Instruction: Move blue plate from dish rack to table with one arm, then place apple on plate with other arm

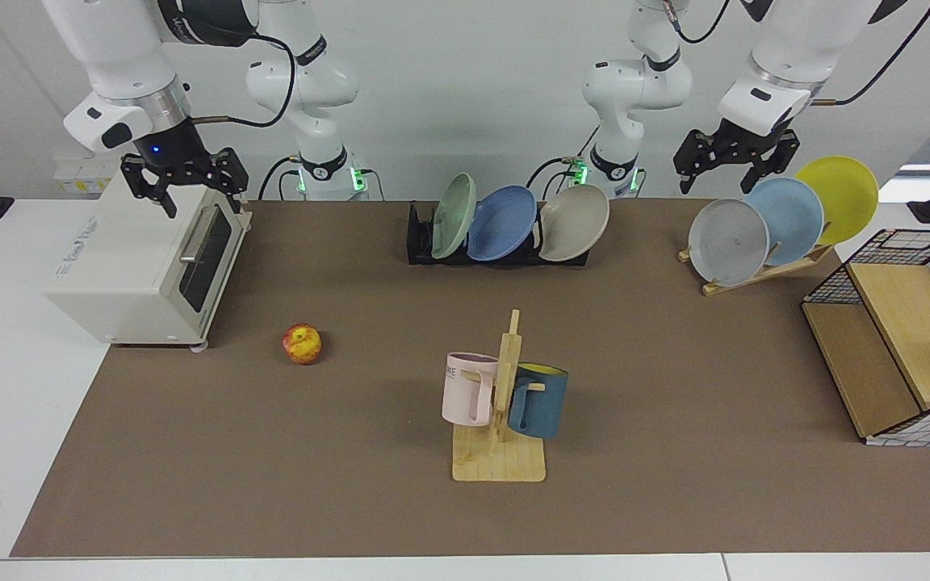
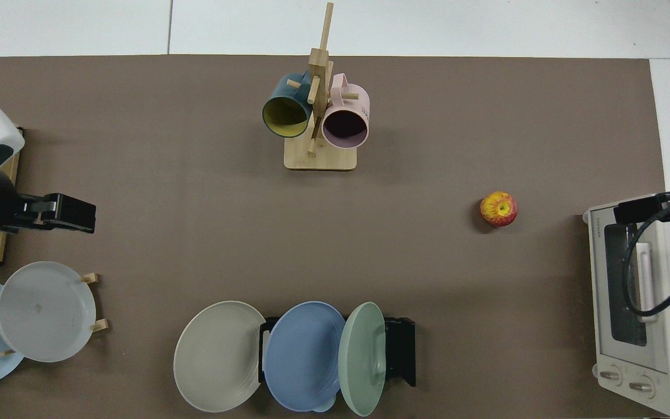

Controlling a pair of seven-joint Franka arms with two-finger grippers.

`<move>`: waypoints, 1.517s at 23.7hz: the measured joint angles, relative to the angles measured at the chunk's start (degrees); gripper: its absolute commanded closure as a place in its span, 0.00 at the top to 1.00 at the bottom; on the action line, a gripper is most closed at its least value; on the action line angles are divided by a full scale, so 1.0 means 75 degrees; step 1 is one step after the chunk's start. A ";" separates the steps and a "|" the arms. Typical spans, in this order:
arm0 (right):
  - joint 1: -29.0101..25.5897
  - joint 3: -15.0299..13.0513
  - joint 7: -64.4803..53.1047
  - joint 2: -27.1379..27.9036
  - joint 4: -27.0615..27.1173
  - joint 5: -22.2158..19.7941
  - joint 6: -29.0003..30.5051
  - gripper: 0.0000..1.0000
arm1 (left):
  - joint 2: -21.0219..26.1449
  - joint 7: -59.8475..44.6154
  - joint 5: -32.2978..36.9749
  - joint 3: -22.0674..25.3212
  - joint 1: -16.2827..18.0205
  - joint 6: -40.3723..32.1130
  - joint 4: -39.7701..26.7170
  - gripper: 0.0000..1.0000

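Mugs, one pink and one dark blue, hang on a wooden mug tree nearest the camera on the table. Beyond it, the apple lies alone, near a white toaster oven. Farther back, the blue plate leans in the dish rack between a green and a beige plate. The right gripper hovers above the oven, fingers spread and empty. The left gripper hangs over the wooden plate stand, likewise spread, gripping nothing.

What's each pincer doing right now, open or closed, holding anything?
Left pincer: open, empty, above the wooden plate stand.
Right pincer: open, empty, above the toaster oven.
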 measured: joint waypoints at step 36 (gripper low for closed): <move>0.0003 0.0014 0.0000 0.0000 0.0000 0.0000 0.0000 1.00 | -0.0578 -0.0007 -0.0047 -0.0075 -0.0018 -0.0148 -0.0717 1.00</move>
